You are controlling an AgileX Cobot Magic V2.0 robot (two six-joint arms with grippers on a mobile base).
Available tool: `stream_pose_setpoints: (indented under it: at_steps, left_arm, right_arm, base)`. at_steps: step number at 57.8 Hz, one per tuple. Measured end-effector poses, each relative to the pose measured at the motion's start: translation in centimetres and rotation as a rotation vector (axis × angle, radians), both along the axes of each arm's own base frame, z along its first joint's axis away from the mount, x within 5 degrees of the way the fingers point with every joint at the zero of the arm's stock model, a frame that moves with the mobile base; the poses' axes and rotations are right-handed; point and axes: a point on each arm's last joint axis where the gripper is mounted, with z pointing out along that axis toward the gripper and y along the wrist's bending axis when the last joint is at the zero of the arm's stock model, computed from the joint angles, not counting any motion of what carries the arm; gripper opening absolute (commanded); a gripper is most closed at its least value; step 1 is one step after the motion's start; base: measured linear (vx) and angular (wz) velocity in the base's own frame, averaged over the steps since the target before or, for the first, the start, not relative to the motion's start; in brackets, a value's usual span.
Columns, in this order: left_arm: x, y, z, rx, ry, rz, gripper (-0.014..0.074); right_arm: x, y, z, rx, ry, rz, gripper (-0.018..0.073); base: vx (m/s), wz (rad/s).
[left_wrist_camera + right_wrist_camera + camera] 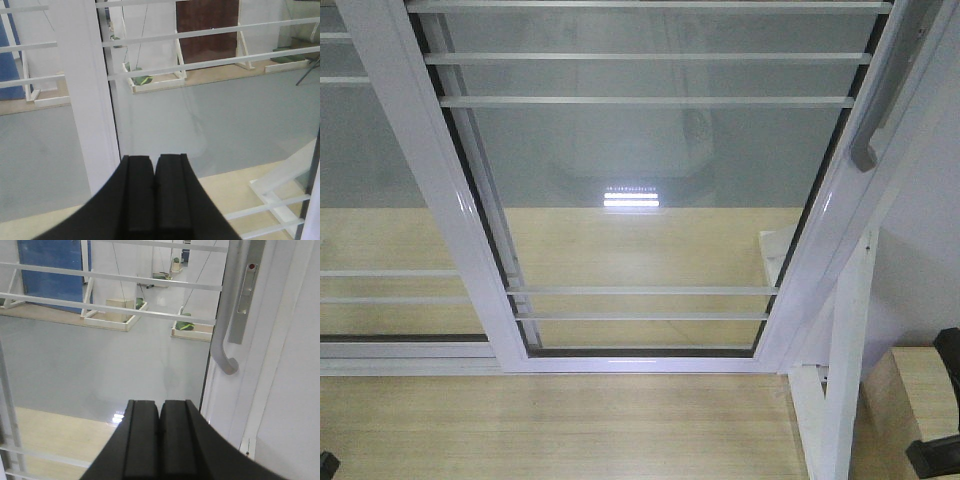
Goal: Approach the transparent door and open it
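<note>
The glass door (pixel 650 180) fills the middle of the front view, thin white bars crossing it and its white frame reaching down to the wooden floor (pixel 570 430). Its curved grey handle (pixel 876 125) sits on the right edge of the frame, beside a lock plate (pixel 245 295). A second glass panel (pixel 370 150) overlaps it on the left. The right gripper (pixel 160 405) hovers below and left of the handle, apart from it, fingers pressed together on nothing. The left gripper (pixel 155 161) is likewise closed and empty, facing a white frame post (pixel 85 100).
</note>
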Motion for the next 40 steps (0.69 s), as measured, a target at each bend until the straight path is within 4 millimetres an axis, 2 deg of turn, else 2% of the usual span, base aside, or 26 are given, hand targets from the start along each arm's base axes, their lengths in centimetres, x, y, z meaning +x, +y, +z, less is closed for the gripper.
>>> stream_pose_setpoints:
  at_steps: [11,24,30,35,40]
  left_arm:
    - [0.0,0.0,0.9,-0.023,-0.102,-0.004,0.0004]
    - [-0.1,-0.1,2.2,-0.051,-0.227,-0.010,0.0004]
    - [0.4,-0.2,3.5,-0.037,-0.195,-0.009,0.0004]
    - [1.2,-0.4,6.4,-0.009,-0.202,-0.009,0.0004]
    - [3.0,-0.8,9.5,0.001,-0.183,-0.009,0.0004]
  right_arm:
    - [0.0,0.0,0.1,0.000,-0.015,-0.001,-0.0005]
    - [0.0,-0.1,1.7,0.056,-0.159,-0.008,-0.0005]
    - [-0.3,-0.1,3.9,0.083,-0.209,-0.007,-0.0005]
    - [-0.1,-0.1,6.9,0.079,-0.242,-0.007,-0.0005]
    - [0.6,0.0,9.9,0.065,-0.248,-0.008,-0.0005]
  base:
    - [0.00,0.00]
    - [0.00,0.00]
    - [0.00,0.00]
    - [0.00,0.00]
    - [0.00,0.00]
